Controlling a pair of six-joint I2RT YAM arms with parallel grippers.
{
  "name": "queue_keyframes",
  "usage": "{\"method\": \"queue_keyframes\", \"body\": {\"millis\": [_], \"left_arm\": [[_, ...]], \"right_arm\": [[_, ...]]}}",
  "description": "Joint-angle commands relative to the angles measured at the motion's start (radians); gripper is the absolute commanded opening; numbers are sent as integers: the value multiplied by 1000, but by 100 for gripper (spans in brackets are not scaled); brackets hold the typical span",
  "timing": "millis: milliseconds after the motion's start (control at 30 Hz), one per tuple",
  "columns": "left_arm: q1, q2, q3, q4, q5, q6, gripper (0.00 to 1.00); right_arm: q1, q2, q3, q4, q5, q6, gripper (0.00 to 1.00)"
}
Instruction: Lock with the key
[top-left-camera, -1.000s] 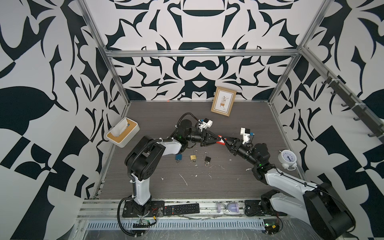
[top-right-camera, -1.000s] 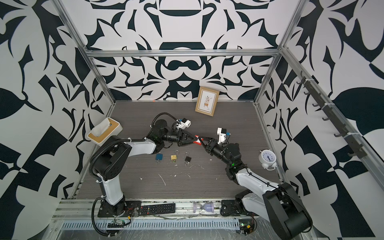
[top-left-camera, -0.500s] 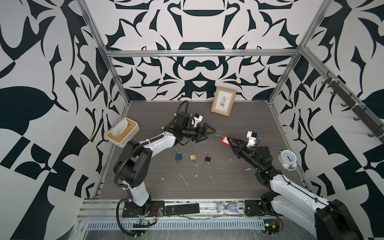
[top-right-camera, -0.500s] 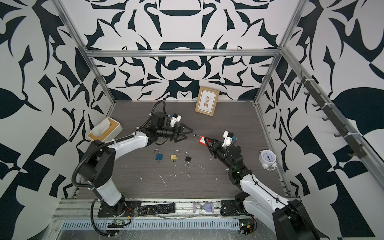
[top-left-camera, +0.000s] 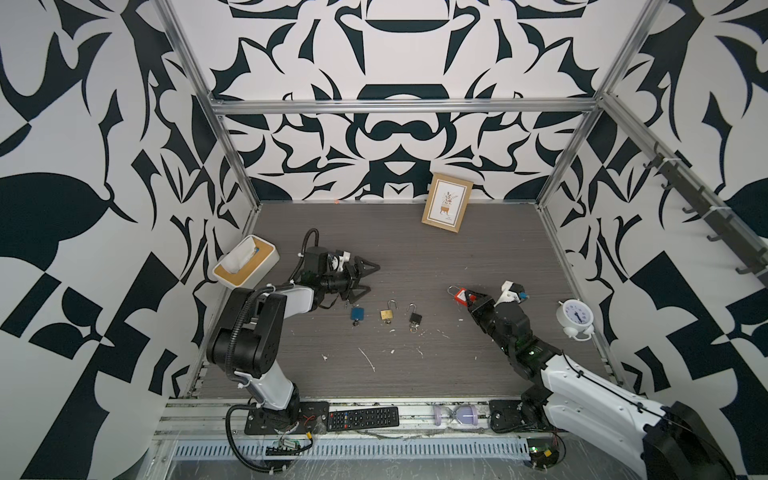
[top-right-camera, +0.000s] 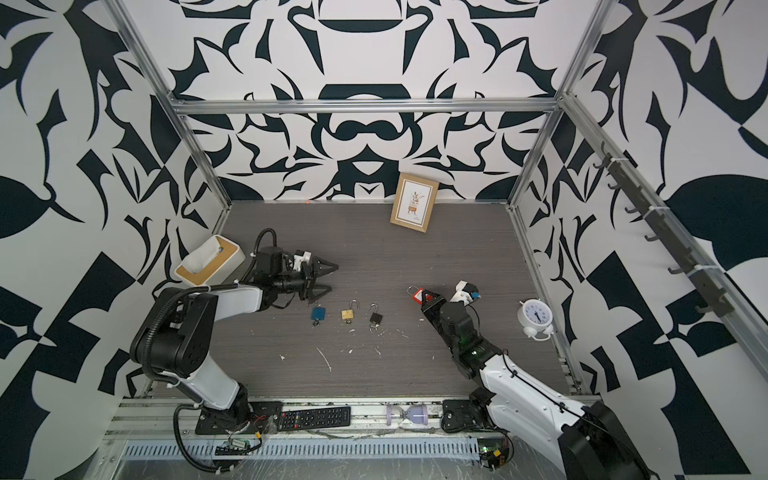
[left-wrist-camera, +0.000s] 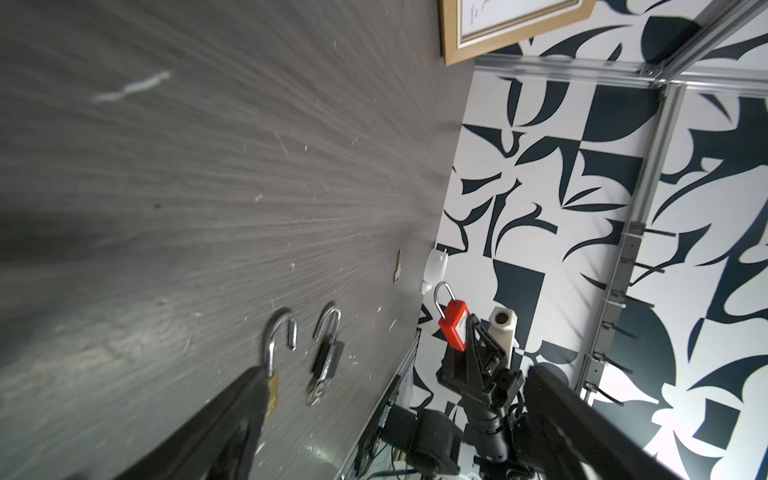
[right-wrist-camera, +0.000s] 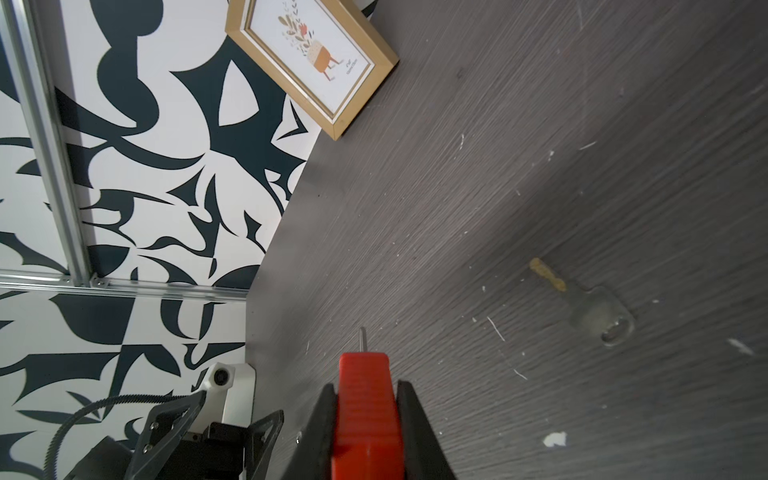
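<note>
Presently, findings are as follows:
- Right pincer (top-left-camera: 467, 296): clamped on the body of the red padlock (top-left-camera: 459, 294), holding it clear of the bench (top-left-camera: 415, 249). The shackle projects beyond the pincer's tips.
- Red padlock, condition: in the left wrist view the shackle reads as a full loop with both legs meeting the body. It is judged locked, though the seating cannot be confirmed from these views.
- Key (right-wrist-camera: 577, 297): one lies loose and flat on the bench, ahead of the right pincer and off to one side, touching nothing. No key shows in the red padlock, whose keyway end is hidden between the jaws.
- Left pincer (top-left-camera: 371, 278): jaws spread wide with nothing between them, raised above the bench, well apart from the right pincer.
- Outstanding: the blue padlock (top-left-camera: 356, 313), brass padlock (top-left-camera: 387, 313) and black padlock (top-left-camera: 414, 318) lie in a row on the bench between the two pincers, the blue one nearest the left pincer. The brass and black shackles stand swung open. The blue one's shackle cannot be made out. These are judged to be work left.
- Pose: the left forearm lies roughly level over the bench, its pincer turned on its side and pointing toward the right arm. The right arm reaches forward from its base, with its pincer aimed somewhat down and away from that base.
</note>
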Motion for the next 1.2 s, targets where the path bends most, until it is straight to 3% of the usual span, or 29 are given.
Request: {"method": "queue_keyframes", "body": {"millis": [0,133,267,600,700,800,1167], "left_arm": [[-15,-116,62,-67,-14,96,99],[-26,-190,121,-334,-138,246,99],[-31,-217,124,-408,-195,267,99],[-34,-263,81,-345,-219,226,96],[-33,-234,105,-349,-130,237,97],[-38,-211,94,-280,-80,236,100],[-64,-236,92,-319,-149,302,99]], "right_arm": [[8,25,17,44,101,-20,0],[13,104,19,89,115,-4,0],[20,184,35,123,141,9,0],[39,359,34,193,227,138,0],[47,377,17,209,244,170,0],[57,379,-4,217,244,191,5],[70,304,-80,149,284,241,17]]}}
